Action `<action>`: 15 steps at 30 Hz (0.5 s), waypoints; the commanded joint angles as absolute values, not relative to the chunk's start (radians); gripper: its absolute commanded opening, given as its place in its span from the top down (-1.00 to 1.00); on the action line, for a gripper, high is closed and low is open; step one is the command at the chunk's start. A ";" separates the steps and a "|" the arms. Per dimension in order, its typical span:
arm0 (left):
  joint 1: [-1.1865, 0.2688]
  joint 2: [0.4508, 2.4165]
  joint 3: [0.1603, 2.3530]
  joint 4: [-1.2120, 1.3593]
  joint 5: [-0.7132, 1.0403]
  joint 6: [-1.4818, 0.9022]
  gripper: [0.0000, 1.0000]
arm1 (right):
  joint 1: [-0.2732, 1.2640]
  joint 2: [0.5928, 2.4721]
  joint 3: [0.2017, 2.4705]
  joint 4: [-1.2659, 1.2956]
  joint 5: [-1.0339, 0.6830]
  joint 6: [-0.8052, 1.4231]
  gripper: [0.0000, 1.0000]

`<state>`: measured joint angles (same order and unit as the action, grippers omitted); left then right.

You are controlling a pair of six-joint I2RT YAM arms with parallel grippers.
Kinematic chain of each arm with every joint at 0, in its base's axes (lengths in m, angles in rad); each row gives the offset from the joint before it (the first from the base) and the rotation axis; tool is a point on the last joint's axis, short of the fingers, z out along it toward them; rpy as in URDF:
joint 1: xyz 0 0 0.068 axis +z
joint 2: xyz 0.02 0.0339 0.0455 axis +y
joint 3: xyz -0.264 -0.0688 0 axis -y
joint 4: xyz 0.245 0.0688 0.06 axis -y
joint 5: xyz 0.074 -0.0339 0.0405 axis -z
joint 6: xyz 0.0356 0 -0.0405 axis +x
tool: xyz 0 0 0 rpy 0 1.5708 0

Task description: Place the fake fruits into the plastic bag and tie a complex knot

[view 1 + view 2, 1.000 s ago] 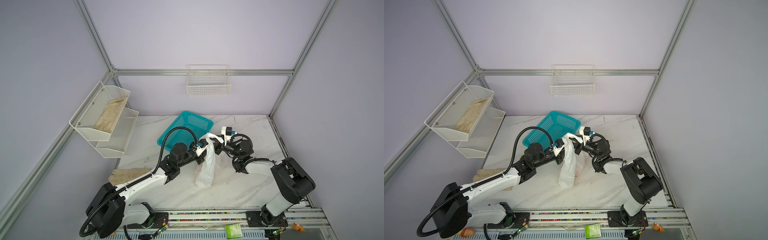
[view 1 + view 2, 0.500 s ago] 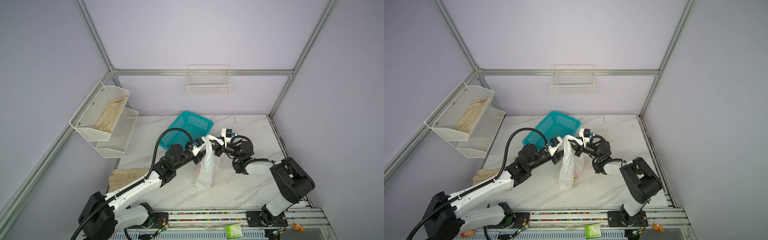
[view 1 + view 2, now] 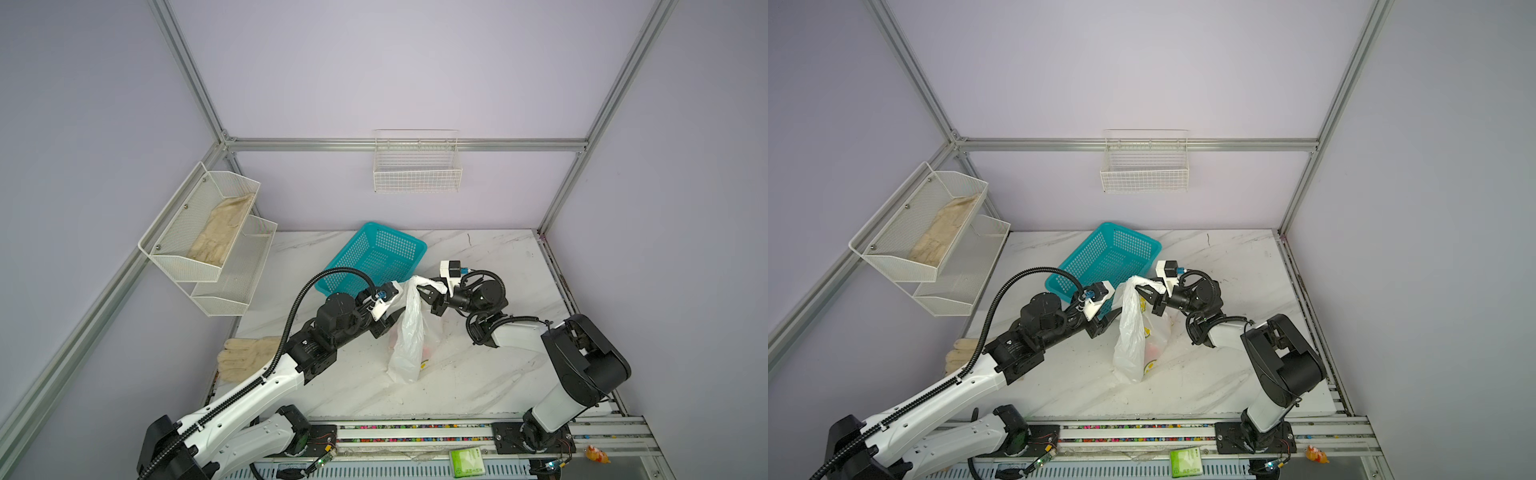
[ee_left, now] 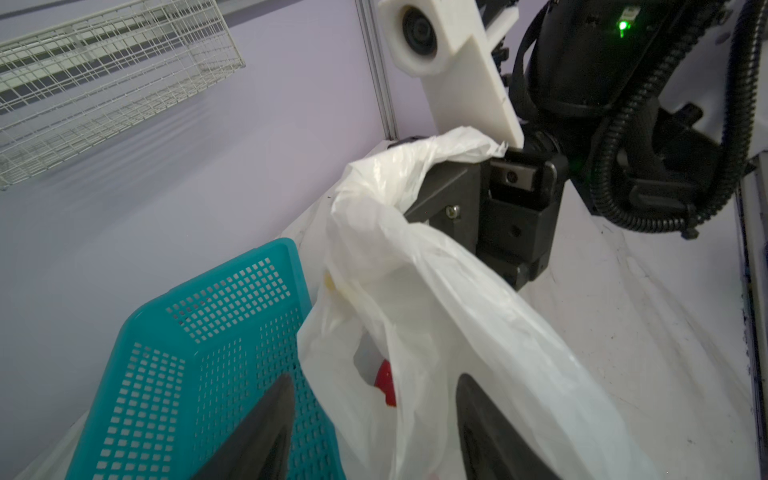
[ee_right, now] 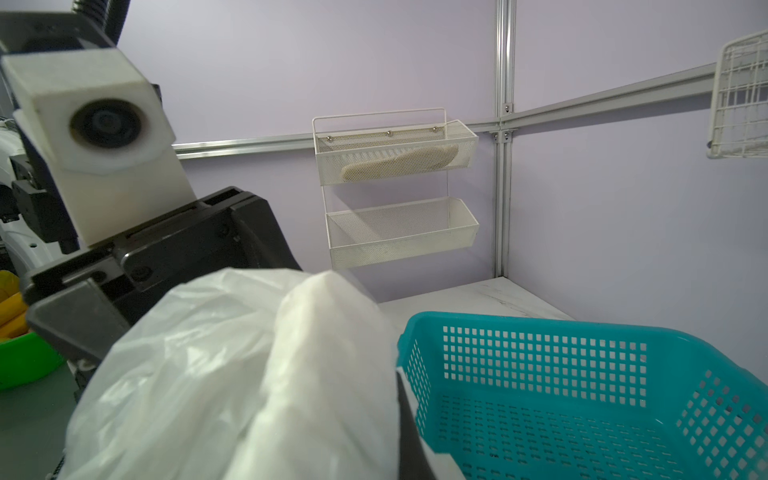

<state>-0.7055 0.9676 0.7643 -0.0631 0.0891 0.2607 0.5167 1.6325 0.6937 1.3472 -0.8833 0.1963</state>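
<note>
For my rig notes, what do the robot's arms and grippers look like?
Left arm and right arm: white shells, black joints, black ribbed cable hoses. The left gripper and right gripper have dark tapered fingers under white camera blocks.

Items as I count them:
- bag [image 3: 409, 332]: one
- teal basket [image 3: 374, 257]: one
- wire basket [image 3: 417, 174]: one
- two-tier rack [image 3: 199, 266]: one
- rack glove [image 3: 220, 232]: one
- table glove [image 3: 245, 357]: one, perhaps stacked
- red fruit [image 4: 384, 380] inside the bag: one clear, others uncountable
- green packet [image 3: 467, 460]: one
- my grippers: two, left gripper [image 3: 390, 320] and right gripper [image 3: 422, 291]
</note>
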 commanded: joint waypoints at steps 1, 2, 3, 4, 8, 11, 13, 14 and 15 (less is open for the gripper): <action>-0.686 0.928 0.894 -0.225 0.064 0.345 -0.28 | 0.509 1.603 0.726 1.344 -0.933 0.163 1.00; -0.677 0.921 0.908 -0.252 0.058 0.365 -0.28 | 0.508 1.601 0.730 1.337 -0.941 0.160 1.00; -0.665 0.919 0.924 -0.277 0.051 0.395 -0.26 | 0.509 1.600 0.732 1.328 -0.948 0.156 1.00; -0.655 0.920 0.940 -0.299 0.048 0.433 -0.23 | 0.508 1.596 0.735 1.321 -0.953 0.152 1.00; -0.623 0.949 0.979 -0.316 0.029 0.576 0.00 | 0.508 1.582 0.738 1.299 -0.965 0.142 1.00; -0.607 1.003 1.029 -0.288 0.013 0.639 0.12 | 0.508 1.577 0.738 1.291 -0.969 0.138 1.00; -0.603 1.056 1.072 -0.298 0.027 0.695 0.17 | 0.508 1.578 0.736 1.292 -0.969 0.137 1.00; -0.603 1.074 1.084 -0.304 0.044 0.718 0.18 | 0.508 1.579 0.737 1.293 -0.970 0.136 1.00; -0.602 1.088 1.092 -0.306 0.067 0.737 0.19 | 0.508 1.581 0.739 1.293 -0.969 0.138 1.00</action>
<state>-0.6086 1.0595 0.9787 -0.3035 0.0353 0.6243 0.5106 1.6039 0.7116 1.2865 -0.9451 0.1535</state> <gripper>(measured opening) 0.409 0.041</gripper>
